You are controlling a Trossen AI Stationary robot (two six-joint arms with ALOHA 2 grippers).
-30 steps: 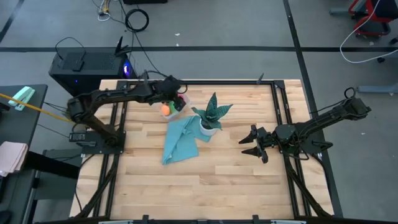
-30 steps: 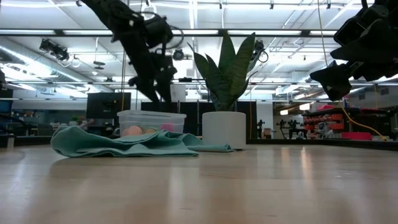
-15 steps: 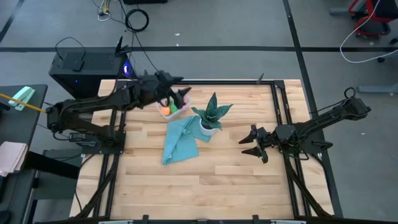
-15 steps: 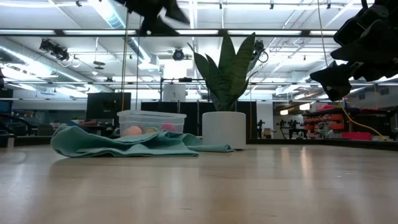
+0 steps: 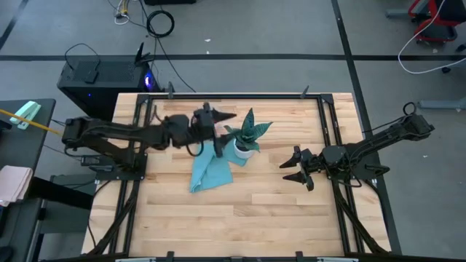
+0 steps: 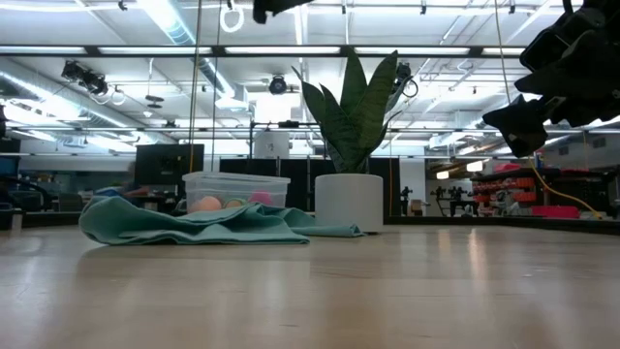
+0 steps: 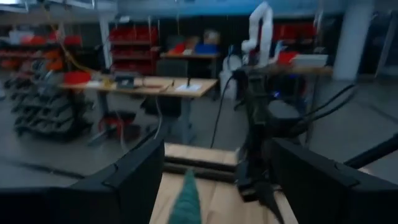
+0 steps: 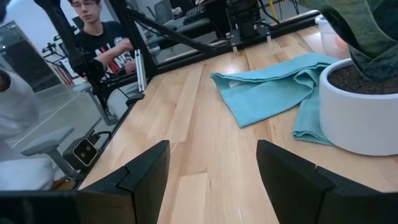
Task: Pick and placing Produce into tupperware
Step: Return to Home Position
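Observation:
The clear tupperware (image 6: 235,191) stands on the table behind the teal cloth, left of the potted plant. An orange piece of produce (image 6: 206,204) and a pinkish-red one (image 6: 260,199) lie inside it. In the high view my left arm covers the tupperware. My left gripper (image 5: 220,122) is open and empty, high above the tupperware; only its lower edge shows at the top of the low view (image 6: 276,8). My right gripper (image 5: 297,169) is open and empty, raised above the table to the right of the plant.
A spiky green plant in a white pot (image 5: 246,137) stands mid-table, right of the tupperware. A crumpled teal cloth (image 5: 210,166) lies in front of both. Bare wood lies toward the near edge (image 5: 240,218). A person (image 8: 102,37) sits beyond the table.
My left gripper has risen from the tupperware, up out of the low view, and shifted a little toward the plant, tipping to near level. It stays empty. The produce lies still in the tupperware.

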